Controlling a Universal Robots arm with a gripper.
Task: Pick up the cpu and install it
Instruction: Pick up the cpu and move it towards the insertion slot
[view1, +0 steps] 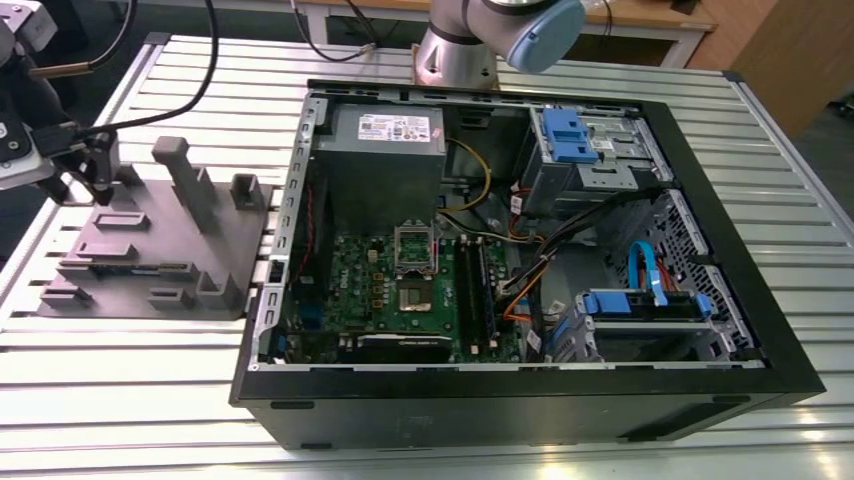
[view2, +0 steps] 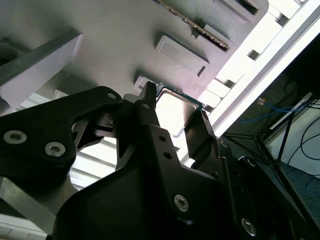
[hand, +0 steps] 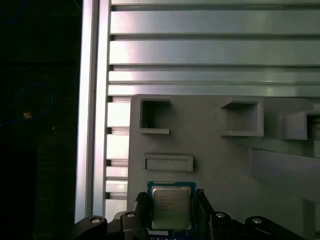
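Showing the pick stage: the small, thin, flat square cpu (hand: 171, 207) w/ silver-grey metal lid and green rim sits at the matte grey plastic fixture plate (hand: 220, 165), near one of the plate's corners, and the black two-finger gripper (hand: 171, 199) is down over it. Both wrist views put the cpu (view2: 174, 106) directly between the fingertips. The fingers (hand: 142, 206) meet two opposite edges of the rim w/ no gap I can see, so I read the gripper (view2: 175, 114) as clenched on the cpu. Whether the chip is clear of the plate or resting on it I can't tell. In the exterior view the gripper (view1: 80, 188) stands at that view's left, over the fixture plate (view1: 147, 250), well apart from the open black pc case (view1: 534, 410) and its green motherboard (view1: 400, 300) on the slatted aluminium table (view1: 134, 390). Handling, my est.: v. light and stiff but fragile; the underside contacts and the thin rim won't take knocks or twist. The metal lid looks smooth, so slip is poss. under a weak squeeze. Best hold is as shown: opposite edges, centred, chip kept level, force modest, nothing pressing on the lid face or underside.
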